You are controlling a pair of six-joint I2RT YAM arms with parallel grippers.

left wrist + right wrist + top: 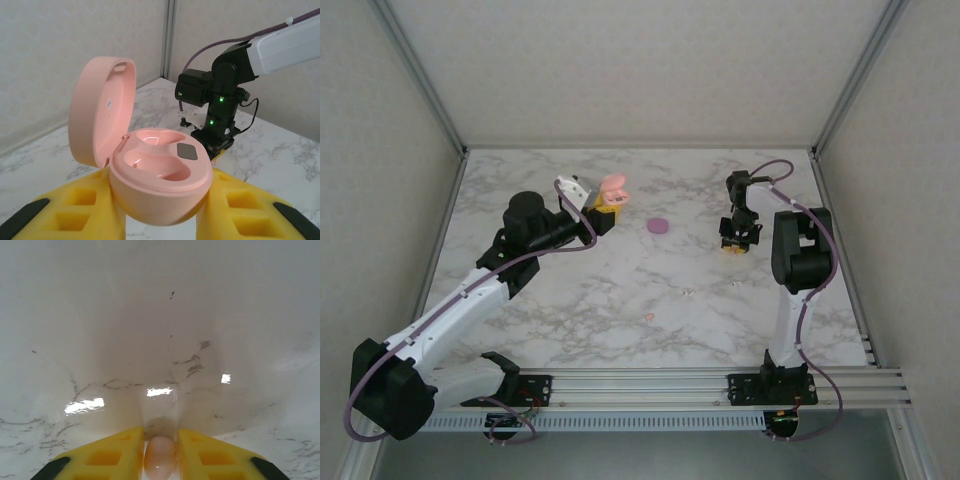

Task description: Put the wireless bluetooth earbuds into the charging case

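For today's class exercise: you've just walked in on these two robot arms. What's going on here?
The left gripper holds a pink charging case off the table, lid open, and both wells look empty. The right gripper is down at the marble table with its fingers pinched on a pink earbud. A purple item lies on the table between the arms. No earbud is in the case yet.
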